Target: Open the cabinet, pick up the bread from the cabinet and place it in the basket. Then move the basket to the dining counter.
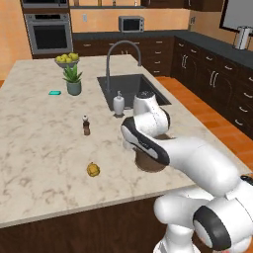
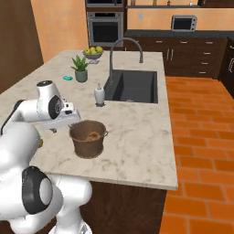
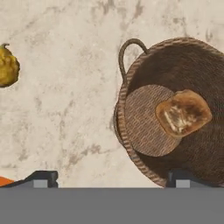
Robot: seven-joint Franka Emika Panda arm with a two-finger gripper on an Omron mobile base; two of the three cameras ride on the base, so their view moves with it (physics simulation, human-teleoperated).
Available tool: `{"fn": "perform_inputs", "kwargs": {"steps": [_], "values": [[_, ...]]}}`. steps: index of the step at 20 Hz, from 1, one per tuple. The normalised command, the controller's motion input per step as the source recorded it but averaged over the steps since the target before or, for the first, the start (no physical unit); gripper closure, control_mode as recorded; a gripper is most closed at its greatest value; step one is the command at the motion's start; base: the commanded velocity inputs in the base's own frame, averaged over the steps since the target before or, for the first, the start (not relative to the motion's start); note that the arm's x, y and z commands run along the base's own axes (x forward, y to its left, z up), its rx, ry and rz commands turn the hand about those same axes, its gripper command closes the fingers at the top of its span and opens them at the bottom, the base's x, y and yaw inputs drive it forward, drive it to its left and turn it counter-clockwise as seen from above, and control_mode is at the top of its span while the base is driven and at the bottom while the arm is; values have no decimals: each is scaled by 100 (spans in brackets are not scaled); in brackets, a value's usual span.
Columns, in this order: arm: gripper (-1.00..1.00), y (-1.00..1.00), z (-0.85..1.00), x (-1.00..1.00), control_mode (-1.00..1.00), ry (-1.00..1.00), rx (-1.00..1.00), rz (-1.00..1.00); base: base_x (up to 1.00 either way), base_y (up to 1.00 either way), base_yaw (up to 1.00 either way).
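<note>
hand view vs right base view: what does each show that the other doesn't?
Hand view alone: the open fingers low in frame. Right base view alone: sink, faucet, soap bottle, potted plant, fruit bowl. Both: the basket standing on the dining counter with the bread inside.

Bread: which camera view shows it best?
The hand view: the bread lies in plain sight inside the basket. The right base view shows a small glimpse of it; in the left base view the arm covers it.
</note>
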Motion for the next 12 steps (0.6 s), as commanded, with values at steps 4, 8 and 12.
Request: {"fn": "perform_inputs", "kwargs": {"steps": [4, 8, 12], "values": [[-100, -38, 92, -90, -100, -14, 22, -3, 0, 0, 0], [-100, -44, 91, -59, -100, -7, 20, -14, 0, 0, 0], [-100, -61, 71, -5, -100, 6, 11, -27, 0, 0, 0]]}}
